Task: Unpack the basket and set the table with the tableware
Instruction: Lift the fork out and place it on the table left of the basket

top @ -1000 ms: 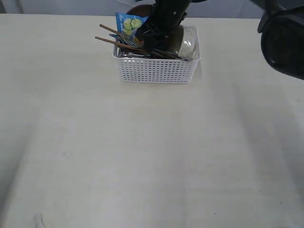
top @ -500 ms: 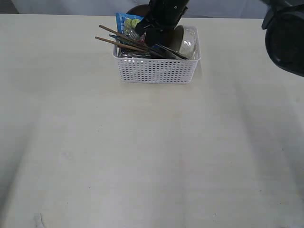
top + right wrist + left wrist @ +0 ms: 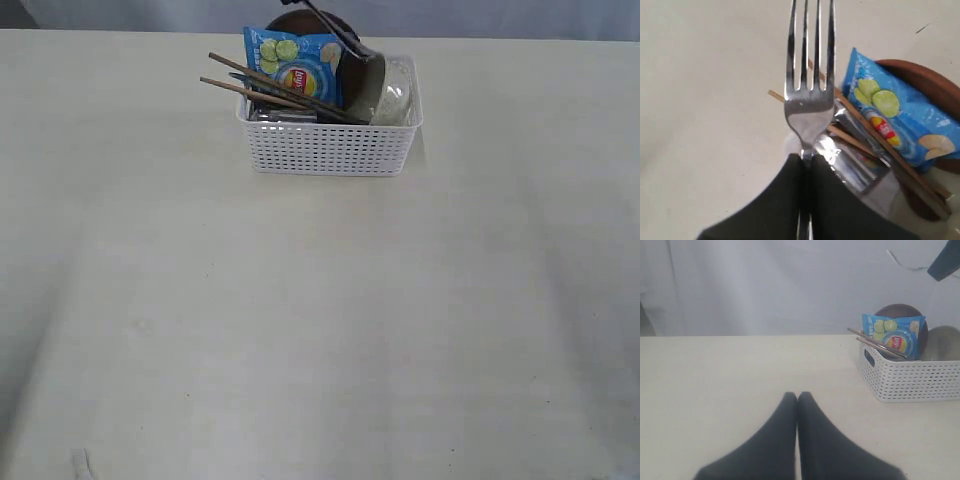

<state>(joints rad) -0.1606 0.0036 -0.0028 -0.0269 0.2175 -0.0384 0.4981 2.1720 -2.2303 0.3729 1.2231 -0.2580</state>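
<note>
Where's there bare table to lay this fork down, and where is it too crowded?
The whole table in front of the basket is bare, as are the stretches on either side of it. Only inside the basket is it crowded: chopsticks, chip bag, plate, bowl. The right gripper holds the fork.

- The place looks like a robot test lab or a recording set.
- A broad, pale cream table with faint grain fills the exterior view.
- Beyond the table's far edge stands a plain white backdrop.
- The props sit together in one white perforated basket: a blue chip bag, chopsticks and a brown plate.
- Both wrist views show black robot fingers. The left gripper is closed above the table, and the right gripper pinches a steel fork.
</note>
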